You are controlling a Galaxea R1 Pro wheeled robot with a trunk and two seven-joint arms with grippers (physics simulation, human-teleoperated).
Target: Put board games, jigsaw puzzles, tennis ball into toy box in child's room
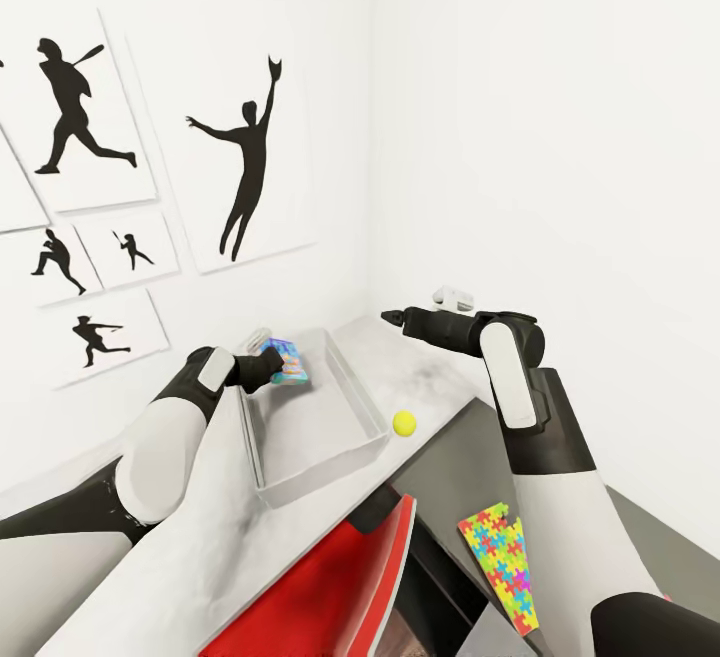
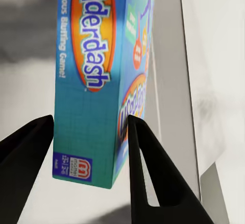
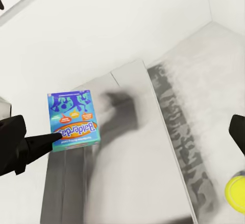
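Looking down from the head view, the left gripper [image 1: 262, 365] holds the blue board game [image 1: 285, 360] over the far end of the toy box [image 1: 362, 407], which sits empty on the white table [image 1: 440, 392]. The tennis ball [image 1: 404, 423] lies on the tabletop just beside the box's near right corner. One jigsaw puzzle [image 1: 503, 561] rests on the lower dark side unit [image 1: 640, 527], near the right arm. A red chair [image 1: 345, 577] stands close in front of the table. The right gripper [image 1: 392, 318] hangs above the table's far end, apart from everything; whether its jaws are apart or together I cannot tell here.

In the left wrist view, the two dark fingers [image 2: 145, 152] are clamped on the broad faces of the blue board game [image 2: 97, 81], which hangs upright with the toy box [image 2: 178, 81] wall and floor beneath it.

In the right wrist view, the blue board game [image 3: 74, 114] is pinched by the left gripper [image 3: 51, 139] above the toy box [image 3: 132, 157], and the tennis ball [image 3: 236, 192] sits outside the bin. A dark fingertip at each edge of this view suggests the right jaws stand wide apart and empty.

The step in hand looks like dropping this game into the bin. Next, the left arm should lower a little and release, so the game lands flat inside.
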